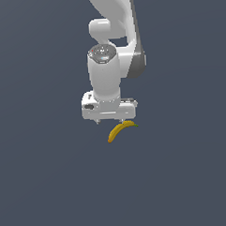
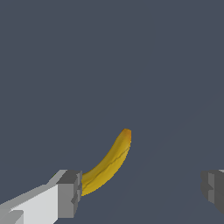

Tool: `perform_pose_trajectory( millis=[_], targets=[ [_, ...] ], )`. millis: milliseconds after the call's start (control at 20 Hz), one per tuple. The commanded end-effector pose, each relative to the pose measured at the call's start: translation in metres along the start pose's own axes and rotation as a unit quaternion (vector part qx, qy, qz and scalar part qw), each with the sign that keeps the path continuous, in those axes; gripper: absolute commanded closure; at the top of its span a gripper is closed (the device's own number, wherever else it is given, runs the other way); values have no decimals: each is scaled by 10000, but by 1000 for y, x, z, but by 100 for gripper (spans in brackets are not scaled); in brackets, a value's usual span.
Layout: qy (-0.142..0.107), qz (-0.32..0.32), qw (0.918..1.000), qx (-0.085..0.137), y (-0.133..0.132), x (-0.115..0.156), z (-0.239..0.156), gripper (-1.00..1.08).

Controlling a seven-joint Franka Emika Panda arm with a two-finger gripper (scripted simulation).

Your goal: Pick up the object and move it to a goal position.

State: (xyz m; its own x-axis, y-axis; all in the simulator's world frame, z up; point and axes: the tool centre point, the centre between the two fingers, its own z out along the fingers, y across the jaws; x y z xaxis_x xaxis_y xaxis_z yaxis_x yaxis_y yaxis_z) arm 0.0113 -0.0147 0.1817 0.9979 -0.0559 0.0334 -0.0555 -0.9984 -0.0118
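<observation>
The small curved yellow banana (image 1: 118, 131) lies on the dark grey floor, just below the white hand of the arm in the exterior view. My gripper (image 1: 109, 120) hovers right over it, pointing down. In the wrist view the gripper (image 2: 142, 190) is open, with its jaws wide apart. The banana (image 2: 109, 162) lies beside one grey finger (image 2: 70, 192), which hides one of its ends. The banana is off to that side of the gap, not centred in it. The other finger (image 2: 213, 189) is far from the banana.
The plain dark grey floor (image 1: 184, 177) fills both views. The white arm (image 1: 112, 21) rises from the hand toward the top of the exterior view. No goal marker shows.
</observation>
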Motion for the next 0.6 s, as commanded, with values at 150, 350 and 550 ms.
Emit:
perform_pose_trajectory(
  millis=[150, 350, 550],
  targets=[
    [9, 11, 10000, -29, 6, 1, 0, -92],
    [42, 43, 9999, -138, 27, 3, 0, -92],
    [52, 45, 9998, -175, 35, 3, 0, -92]
  ],
)
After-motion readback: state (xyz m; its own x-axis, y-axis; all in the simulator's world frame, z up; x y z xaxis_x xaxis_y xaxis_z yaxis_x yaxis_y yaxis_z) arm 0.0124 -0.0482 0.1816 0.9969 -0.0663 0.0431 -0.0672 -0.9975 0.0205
